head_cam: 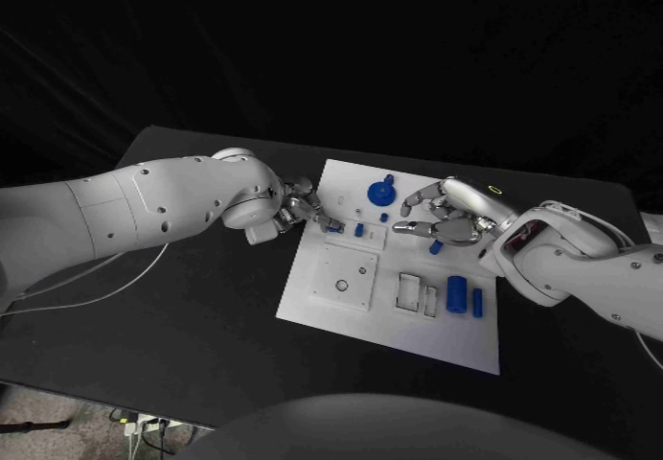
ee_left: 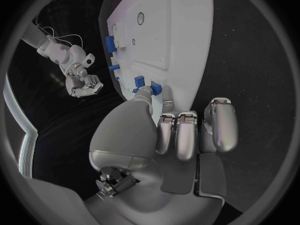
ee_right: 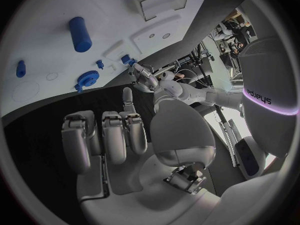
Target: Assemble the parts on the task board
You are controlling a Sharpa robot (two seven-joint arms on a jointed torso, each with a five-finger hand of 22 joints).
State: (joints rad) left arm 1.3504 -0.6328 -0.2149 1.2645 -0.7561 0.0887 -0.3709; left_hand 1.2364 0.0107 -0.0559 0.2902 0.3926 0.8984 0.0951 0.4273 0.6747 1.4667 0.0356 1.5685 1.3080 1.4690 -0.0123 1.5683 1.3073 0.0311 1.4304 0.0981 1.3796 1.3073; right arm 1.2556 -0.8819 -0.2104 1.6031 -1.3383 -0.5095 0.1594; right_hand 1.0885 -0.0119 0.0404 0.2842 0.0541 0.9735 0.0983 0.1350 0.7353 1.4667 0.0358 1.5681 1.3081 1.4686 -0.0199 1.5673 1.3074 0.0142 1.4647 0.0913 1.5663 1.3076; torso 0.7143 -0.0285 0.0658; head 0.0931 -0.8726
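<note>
The white task board (head_cam: 387, 326) lies in the middle of the table. My left hand (head_cam: 297, 206) is at its left edge, thumb and a fingertip pinching a small blue part (head_cam: 333, 228), also seen in the left wrist view (ee_left: 155, 89); the other fingers (ee_left: 187, 135) are curled. My right hand (head_cam: 445, 216) hovers over the board's far right with fingers apart and half bent, holding nothing. A blue gear (head_cam: 380, 192) stands just left of it. Two blue cylinders (head_cam: 457, 293) lie on the board's right side. The right wrist view shows the gear (ee_right: 87, 79) and a cylinder (ee_right: 80, 34).
A square inset with holes (head_cam: 343, 276) and rectangular slots (head_cam: 412, 292) take up the board's middle. More small blue parts (head_cam: 359, 230) sit between the hands. Black table (head_cam: 180, 326) surrounds the board; a cable (head_cam: 83, 278) trails at the left.
</note>
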